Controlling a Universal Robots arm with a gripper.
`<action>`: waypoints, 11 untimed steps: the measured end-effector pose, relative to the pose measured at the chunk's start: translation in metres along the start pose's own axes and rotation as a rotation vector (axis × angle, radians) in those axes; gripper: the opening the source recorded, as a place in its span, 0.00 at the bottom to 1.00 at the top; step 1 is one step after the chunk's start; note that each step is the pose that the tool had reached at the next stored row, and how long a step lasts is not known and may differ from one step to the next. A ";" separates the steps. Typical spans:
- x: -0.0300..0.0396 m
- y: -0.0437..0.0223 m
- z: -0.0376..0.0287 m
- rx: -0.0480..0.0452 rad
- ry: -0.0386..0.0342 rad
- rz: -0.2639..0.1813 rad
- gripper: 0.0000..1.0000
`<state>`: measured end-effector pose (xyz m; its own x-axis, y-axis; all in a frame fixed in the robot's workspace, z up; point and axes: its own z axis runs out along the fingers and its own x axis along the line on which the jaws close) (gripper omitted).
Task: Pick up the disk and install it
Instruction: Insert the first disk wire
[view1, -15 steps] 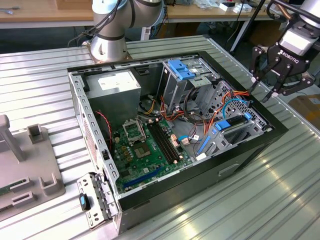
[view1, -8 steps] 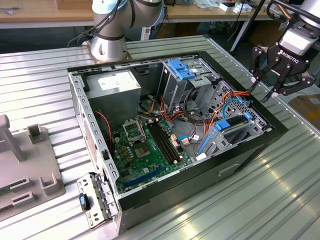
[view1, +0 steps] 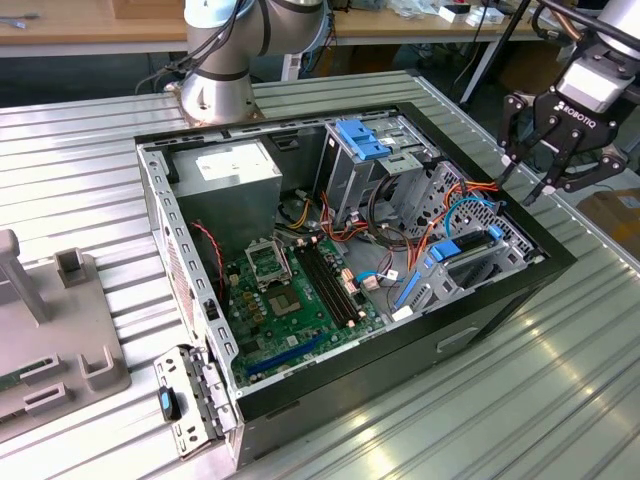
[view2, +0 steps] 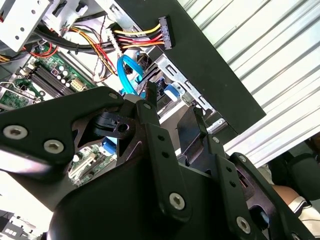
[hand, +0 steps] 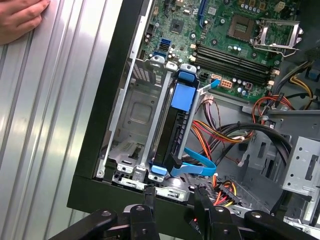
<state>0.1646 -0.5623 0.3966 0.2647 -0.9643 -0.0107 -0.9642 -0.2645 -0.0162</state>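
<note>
The case (view1: 400, 350) lies open on its side on the table (view1: 560, 400). The gripper (view1: 520, 185) hangs above the case's edge on the exterior view's right, its jaws spread apart and holding nothing. In the first wrist view the gripper (hand: 174, 195) is just outside that edge, in line with the drive cage (hand: 132, 115). The disk (hand: 176, 127) stands on edge inside this cage, in the slot nearest the motherboard (hand: 235, 45), with its blue bracket uppermost. A blue cable (hand: 197, 162) curves beside the disk's end nearest the gripper. A hand (hand: 20, 17) rests on the table, well apart from the case.
</note>
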 end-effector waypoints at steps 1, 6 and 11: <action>0.0000 0.0000 0.0000 0.0000 0.0000 0.000 0.44; -0.0014 -0.0024 0.0017 -0.0004 -0.0008 -0.037 0.44; -0.0026 -0.0073 0.0032 -0.0008 -0.0013 -0.070 0.44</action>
<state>0.1711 -0.5578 0.3935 0.3314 -0.9434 -0.0109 -0.9434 -0.3313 -0.0162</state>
